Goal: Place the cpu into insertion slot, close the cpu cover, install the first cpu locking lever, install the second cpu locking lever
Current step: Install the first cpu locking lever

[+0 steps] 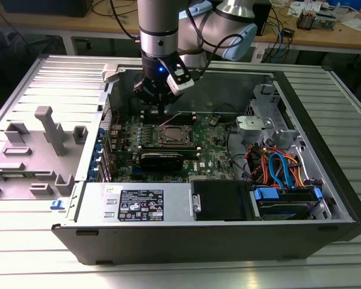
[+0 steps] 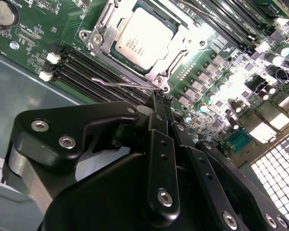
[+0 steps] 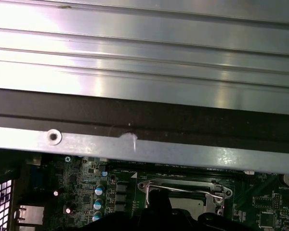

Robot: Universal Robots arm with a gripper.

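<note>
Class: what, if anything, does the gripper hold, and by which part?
Nothing clearly held: the gripper, jaws together, tips at the locking lever beside the cpu cover.

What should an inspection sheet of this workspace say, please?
Surface: ribbed silver metal table carrying open black computer case.
Job's things: small silver-grey square cpu seated in socket; thin silver cpu cover frame lies flat around it.
Clutter: grey plastic fixture blocks, exterior view's left.
Hand: black robot hand, tip beside thin wire lever at cover's corner.
Cables: orange and blue cables, exterior view's right of case.
Surroundings: wooden bench behind.
</note>
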